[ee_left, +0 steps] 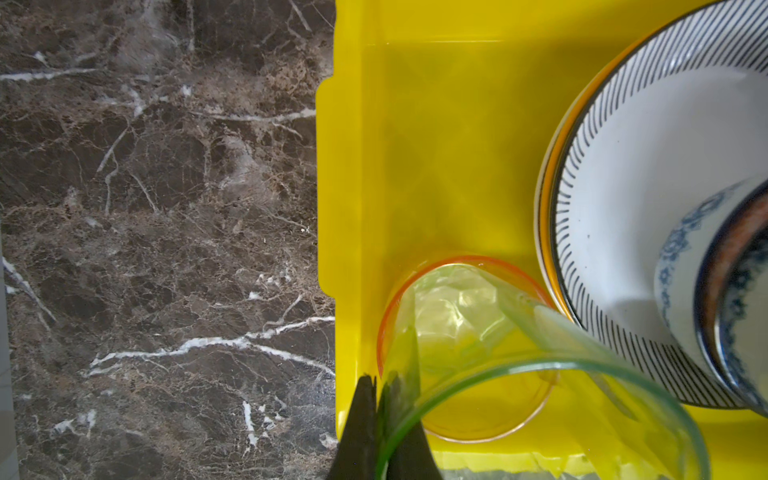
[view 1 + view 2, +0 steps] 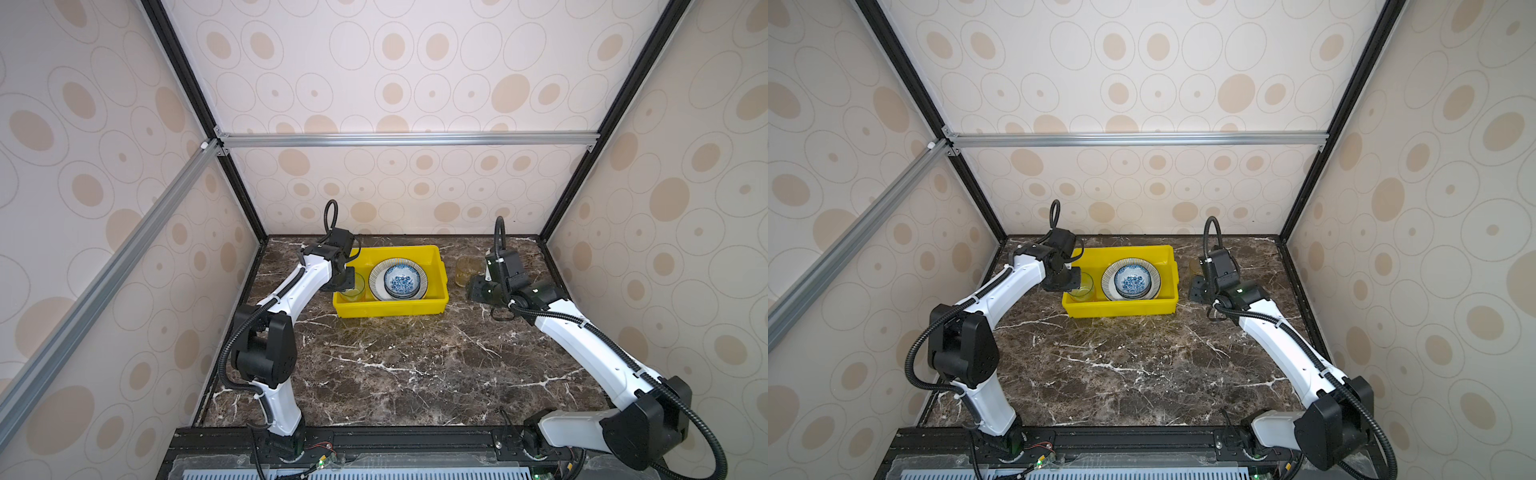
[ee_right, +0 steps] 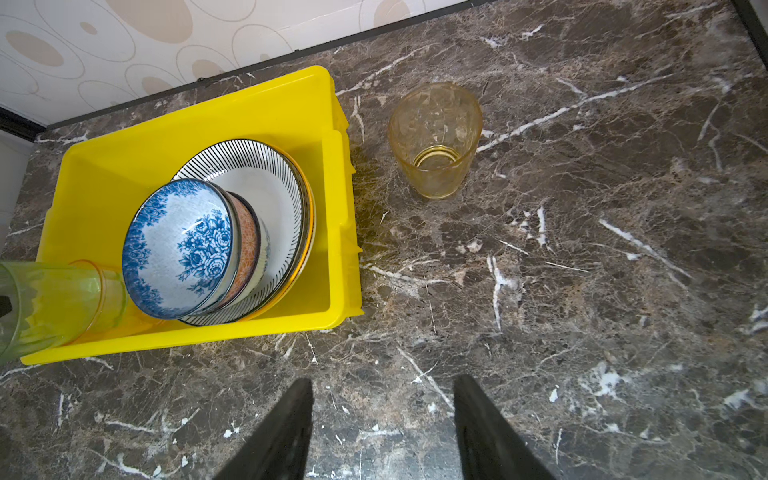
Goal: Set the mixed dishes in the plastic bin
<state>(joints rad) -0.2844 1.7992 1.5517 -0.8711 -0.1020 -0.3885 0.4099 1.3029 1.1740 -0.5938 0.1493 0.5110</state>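
The yellow plastic bin (image 2: pixel 390 309) (image 2: pixel 1121 308) (image 3: pixel 336 208) sits at the back of the table. It holds a stripe-rimmed plate (image 2: pixel 419 270) (image 1: pixel 644 166) (image 3: pixel 278 195) with a blue-floral bowl (image 2: pixel 401 280) (image 3: pixel 178 249) stacked on an orange-patterned bowl (image 3: pixel 247 245). My left gripper (image 2: pixel 347 282) (image 1: pixel 380 380) is shut on the wall of a green cup (image 2: pixel 352 291) (image 1: pixel 457 316) (image 3: pixel 50 303) at the bin's left end. The green cup's base stands inside an orange-rimmed clear cup (image 1: pixel 478 432). An amber cup (image 2: pixel 467 271) (image 2: pixel 1196 266) (image 3: pixel 434 137) stands upright on the table right of the bin. My right gripper (image 2: pixel 473 289) (image 3: pixel 382 384) hovers open just in front of it.
Dark marble table (image 2: pixel 415 365) enclosed by patterned walls on three sides; the back wall runs close behind the bin. A second plate edge shows under the striped plate (image 3: pixel 309 232).
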